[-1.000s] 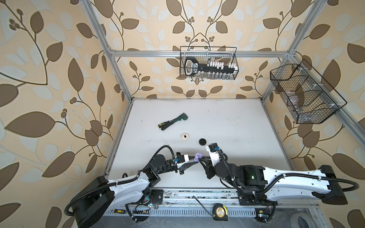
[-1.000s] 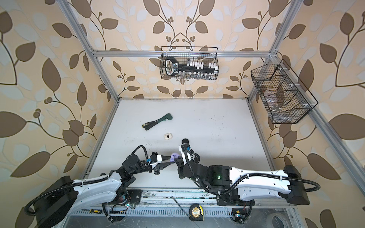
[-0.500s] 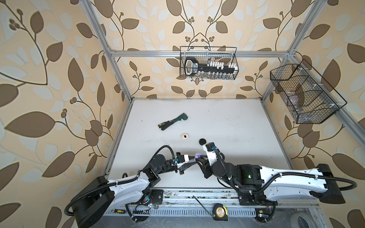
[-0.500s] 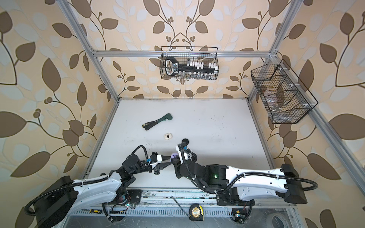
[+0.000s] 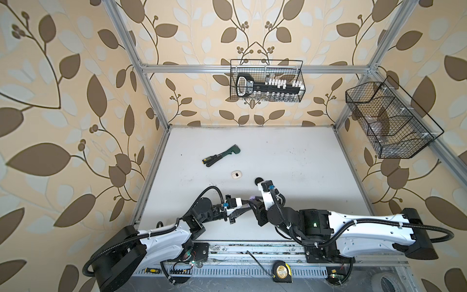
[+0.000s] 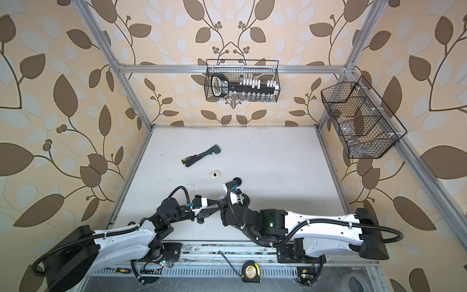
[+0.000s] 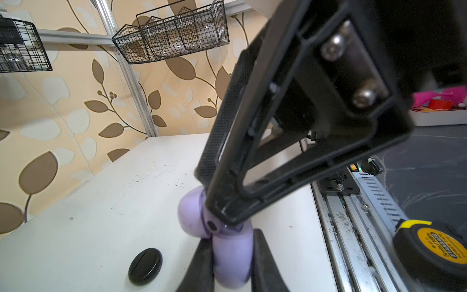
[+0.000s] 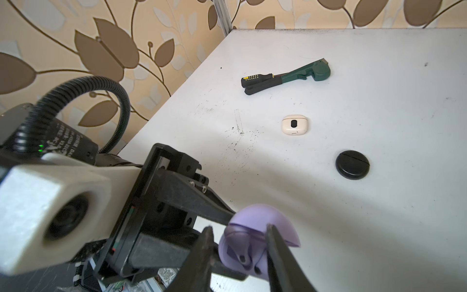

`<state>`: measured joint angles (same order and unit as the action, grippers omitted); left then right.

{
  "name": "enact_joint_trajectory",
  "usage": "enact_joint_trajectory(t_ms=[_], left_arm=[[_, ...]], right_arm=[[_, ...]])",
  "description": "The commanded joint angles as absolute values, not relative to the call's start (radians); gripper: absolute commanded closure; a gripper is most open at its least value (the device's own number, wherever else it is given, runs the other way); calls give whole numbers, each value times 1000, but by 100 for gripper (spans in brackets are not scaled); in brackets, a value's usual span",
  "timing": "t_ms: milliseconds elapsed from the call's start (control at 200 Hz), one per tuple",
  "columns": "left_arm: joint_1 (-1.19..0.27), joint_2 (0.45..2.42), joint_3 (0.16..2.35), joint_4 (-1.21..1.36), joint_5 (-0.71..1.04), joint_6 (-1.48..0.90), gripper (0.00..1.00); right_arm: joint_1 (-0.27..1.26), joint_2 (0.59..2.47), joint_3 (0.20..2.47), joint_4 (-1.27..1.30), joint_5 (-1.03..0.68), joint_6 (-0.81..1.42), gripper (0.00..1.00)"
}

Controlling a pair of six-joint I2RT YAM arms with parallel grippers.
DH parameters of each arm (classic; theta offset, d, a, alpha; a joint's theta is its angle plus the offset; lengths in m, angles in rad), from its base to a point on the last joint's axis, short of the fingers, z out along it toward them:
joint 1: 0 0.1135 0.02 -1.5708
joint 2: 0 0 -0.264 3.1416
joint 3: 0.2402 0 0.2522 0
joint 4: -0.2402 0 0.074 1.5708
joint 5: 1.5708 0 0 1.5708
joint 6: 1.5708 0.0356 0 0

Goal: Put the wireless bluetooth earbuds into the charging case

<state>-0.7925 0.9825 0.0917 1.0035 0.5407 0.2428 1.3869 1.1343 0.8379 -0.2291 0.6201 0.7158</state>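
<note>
The white table (image 5: 303, 156) spreads out under me, mostly bare. My left arm (image 5: 164, 236) and my right arm (image 5: 353, 226) both reach in from its near edge and meet close to that edge, about midway across. A wire basket (image 5: 266, 81) hangs on the back wall. A green tool (image 8: 285, 77) lies toward the far left of the table, well apart from both grippers, and a tape measure (image 5: 281, 271) sits on the rail in front of the table. My left gripper (image 7: 231, 265) is clenched on the lilac case (image 8: 257, 217), with one finger on each side of its lower half, and the lid stands open. My right gripper (image 8: 239, 227) is released. Its fingers (image 8: 275, 242) stand apart on either side of the case's open mouth, and I see nothing pinched between them. A black case (image 8: 352, 164), round and closed, lies just beyond my right wrist. A white case (image 8: 294, 124), also closed, lies between it and the tool. Inside the open mouth sits what looks like a lilac earbud (image 8: 242, 256), stem showing. I cannot tell whether it is fully seated.
</note>
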Motion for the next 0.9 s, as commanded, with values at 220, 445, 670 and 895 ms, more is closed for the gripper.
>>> enact_joint_trajectory(t_ms=[220, 445, 670, 895], left_arm=[[-802, 952, 102, 1080, 539, 241, 100], [-802, 945, 94, 1090, 529, 235, 100], [-802, 943, 94, 1089, 529, 233, 100], [-802, 954, 101, 1086, 548, 235, 100]], right_arm=[[1391, 1119, 817, -244, 642, 761, 72], [1392, 1091, 775, -221, 626, 763, 76], [1390, 1072, 752, -192, 607, 744, 76], [1391, 1078, 771, -163, 593, 671, 75]])
